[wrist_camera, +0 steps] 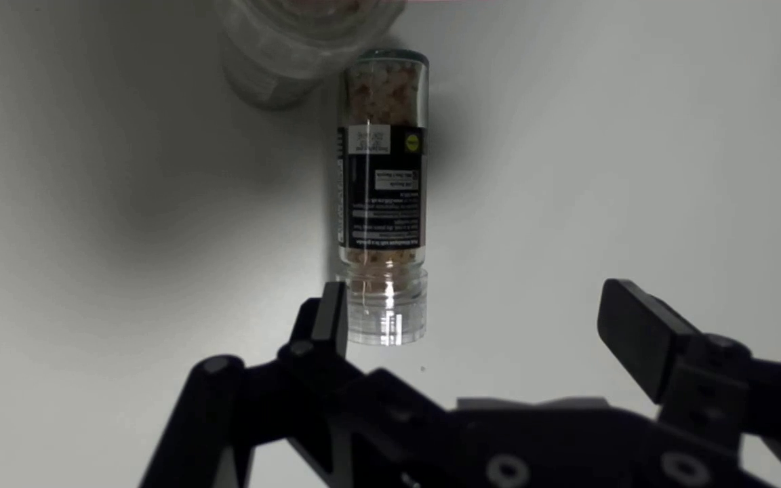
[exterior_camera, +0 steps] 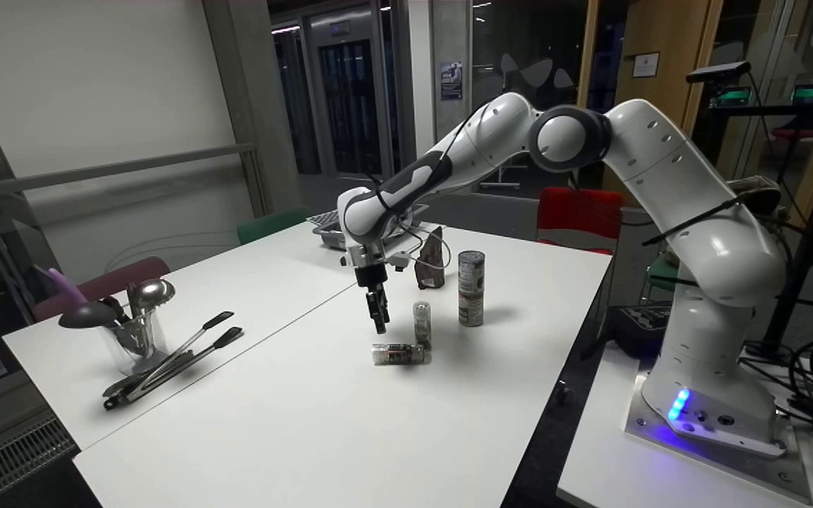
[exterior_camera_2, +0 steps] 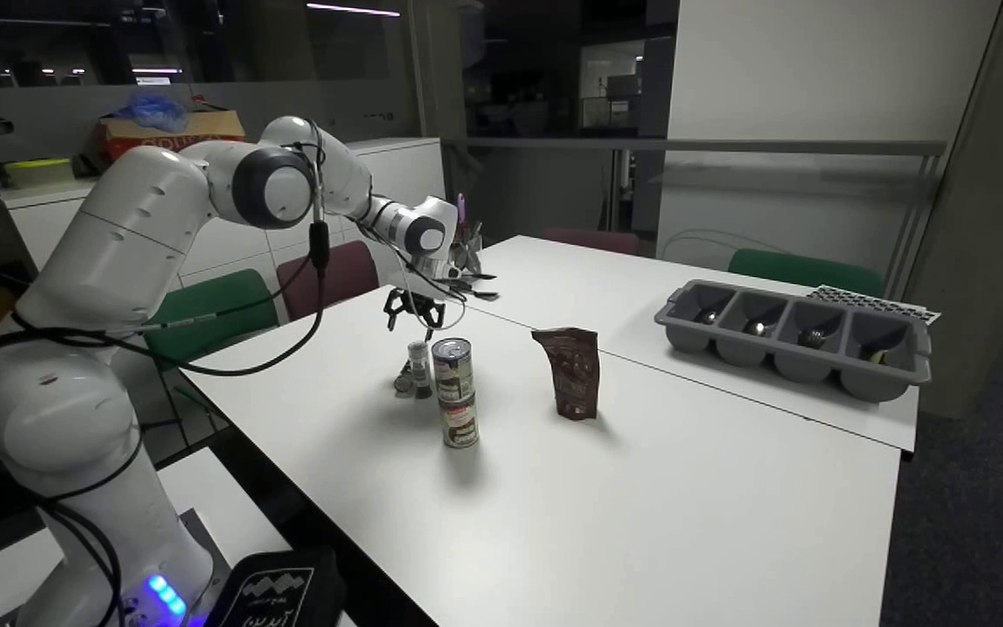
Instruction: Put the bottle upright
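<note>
The bottle (exterior_camera: pixel 398 353) lies on its side on the white table, a short clear grinder with a black label and pinkish-brown contents. In the wrist view the bottle (wrist_camera: pixel 384 190) has its clear cap towards my gripper and its dark base end away. Its end shows in an exterior view (exterior_camera_2: pixel 403 381), partly hidden by a similar upright bottle (exterior_camera_2: pixel 420 370). My gripper (wrist_camera: pixel 475 315) is open and empty, above the table. In the wrist view its left finger overlaps the cap's edge and the bottle lies left of the jaws' middle. The gripper also shows in both exterior views (exterior_camera: pixel 379 317) (exterior_camera_2: pixel 412 319).
The upright grinder bottle (exterior_camera: pixel 422 324) stands close by the lying bottle's base end. Two stacked cans (exterior_camera: pixel 471 289) and a brown pouch (exterior_camera: pixel 431 261) stand behind. Tongs (exterior_camera: pixel 173 363) and a utensil cup (exterior_camera: pixel 135 346) are at the side. A grey cutlery tray (exterior_camera_2: pixel 802 370) stands farther off.
</note>
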### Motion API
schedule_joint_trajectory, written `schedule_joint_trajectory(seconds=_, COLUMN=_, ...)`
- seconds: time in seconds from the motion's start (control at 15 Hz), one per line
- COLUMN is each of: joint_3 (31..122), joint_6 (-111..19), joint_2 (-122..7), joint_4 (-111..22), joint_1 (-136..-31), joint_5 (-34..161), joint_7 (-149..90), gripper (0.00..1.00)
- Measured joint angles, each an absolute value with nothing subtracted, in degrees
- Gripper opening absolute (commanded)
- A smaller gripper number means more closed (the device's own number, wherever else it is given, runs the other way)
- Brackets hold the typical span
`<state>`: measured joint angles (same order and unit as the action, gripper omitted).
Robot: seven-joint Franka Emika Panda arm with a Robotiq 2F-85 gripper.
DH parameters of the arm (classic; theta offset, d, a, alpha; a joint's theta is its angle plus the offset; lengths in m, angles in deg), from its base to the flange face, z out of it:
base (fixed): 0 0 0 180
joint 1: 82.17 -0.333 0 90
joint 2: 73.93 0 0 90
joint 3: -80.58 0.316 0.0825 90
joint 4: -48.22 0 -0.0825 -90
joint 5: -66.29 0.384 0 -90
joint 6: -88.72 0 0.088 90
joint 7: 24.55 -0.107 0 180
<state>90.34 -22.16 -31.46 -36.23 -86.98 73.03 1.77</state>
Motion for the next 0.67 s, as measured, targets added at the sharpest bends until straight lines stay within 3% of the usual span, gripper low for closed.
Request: schedule_joint_trajectory(seconds=0.67, joint_3=91.37, joint_6=-22.1, joint_2=-23.19, joint_4=-29.67, joint_1=-86.69, joint_5=72.97, joint_7=4.28, gripper=1.0)
